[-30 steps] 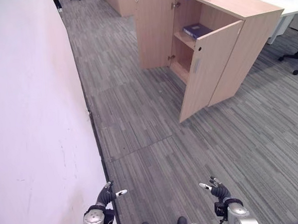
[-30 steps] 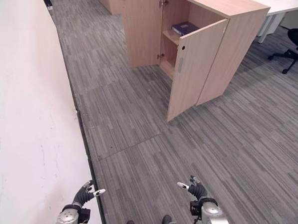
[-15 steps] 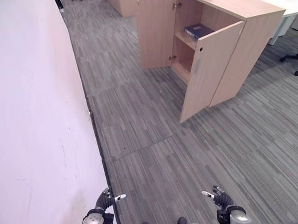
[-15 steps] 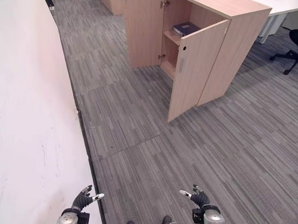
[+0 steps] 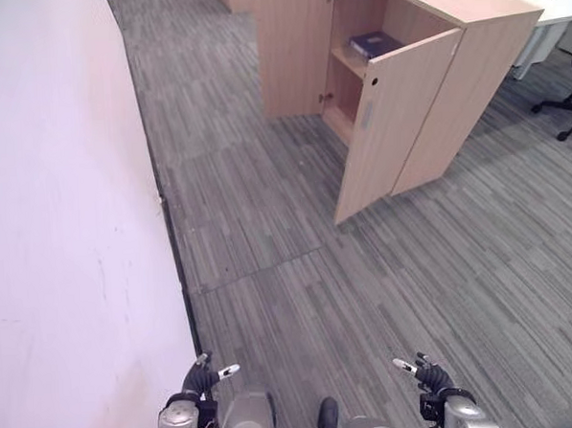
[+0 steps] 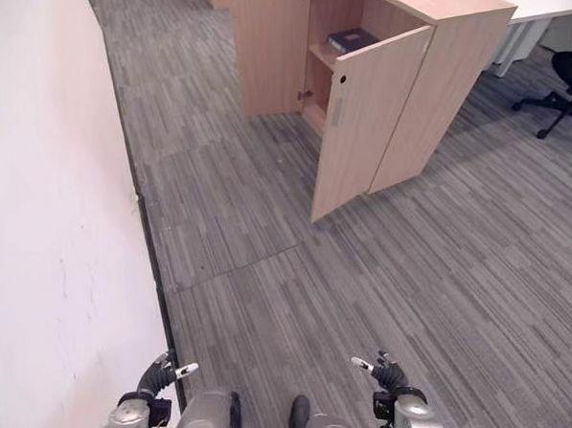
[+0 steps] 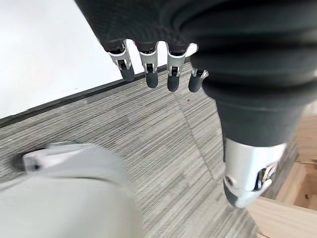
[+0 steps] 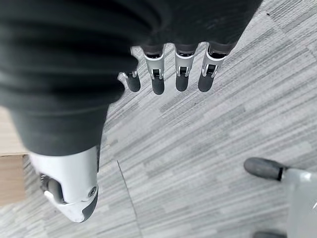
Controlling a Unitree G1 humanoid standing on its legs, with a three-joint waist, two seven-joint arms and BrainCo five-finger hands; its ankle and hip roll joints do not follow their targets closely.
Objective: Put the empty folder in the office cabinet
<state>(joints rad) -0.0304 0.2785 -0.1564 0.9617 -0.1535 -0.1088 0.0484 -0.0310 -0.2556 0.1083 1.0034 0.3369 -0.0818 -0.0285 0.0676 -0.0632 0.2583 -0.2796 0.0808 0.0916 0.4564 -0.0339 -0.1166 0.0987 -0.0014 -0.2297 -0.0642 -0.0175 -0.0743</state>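
The view has dropped and shifted since a second ago, so the camera has moved; the cabinet stands as before, doors open. A folder lies on its shelf. Left hand and right hand hang low with relaxed, spread fingers, holding nothing. Judged: placement complete.

Floor: grey carpet, fine striped pattern. Cabinet: light wood grain. Folder on its shelf: dark blue. Wall: white, dark skirting.
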